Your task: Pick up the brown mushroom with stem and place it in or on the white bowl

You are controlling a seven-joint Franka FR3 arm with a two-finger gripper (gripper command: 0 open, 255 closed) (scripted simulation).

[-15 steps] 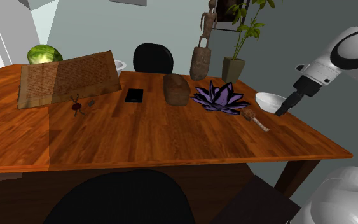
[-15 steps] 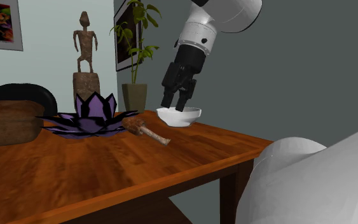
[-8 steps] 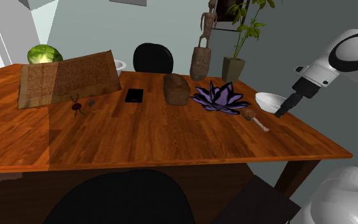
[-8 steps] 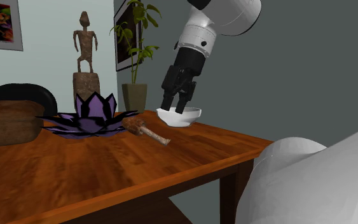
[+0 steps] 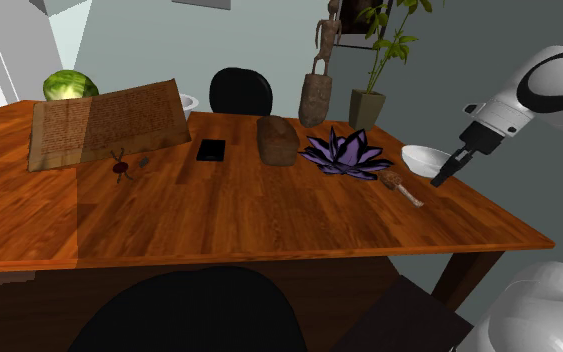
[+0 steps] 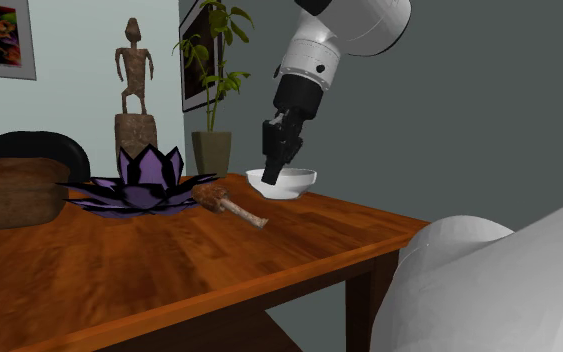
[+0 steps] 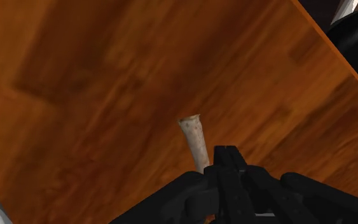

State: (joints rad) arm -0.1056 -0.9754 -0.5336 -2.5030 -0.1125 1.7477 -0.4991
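In the shoulder view, the rounded back of a black chair (image 5: 189, 310) fills the bottom centre of the frame, and the arm's white base (image 5: 541, 305) sits in the lower right corner. Beyond them a wooden table (image 5: 229, 215) spreads across the middle of the frame.

Towards the right end of the table, right of centre in the frame, lies the brown mushroom (image 5: 400, 184). It is on its side on the bare wood, its cap towards a purple flower ornament (image 5: 346, 153) and its pale stem pointing at the table's near edge. Nothing grips it.

Just to its right hangs the black gripper (image 5: 441, 176), tilted, its two fingers pressed together and empty. It sits at the right edge of the white bowl (image 5: 424, 158); whether it touches the bowl cannot be told.

In the second exterior view the closed gripper (image 6: 272, 174) overlaps the bowl (image 6: 287, 184) near the frame's centre, with the mushroom (image 6: 227, 202) on the wood to the left. In the wrist view the fingers (image 7: 226, 167) meet at the bottom centre, and the cut end of the mushroom (image 7: 193, 136) shows just past them on the table (image 7: 107, 89).

Farther along the table, leftwards in the shoulder view, are a dark loaf (image 5: 277, 140), a flat black slab (image 5: 210, 149) and a large open book (image 5: 109, 122).

At the back stand a green cabbage (image 5: 67, 86) in the upper left, a second black chair (image 5: 240, 92) at top centre, a carved figure (image 5: 318, 80) and a potted plant (image 5: 377, 70) in the upper right.
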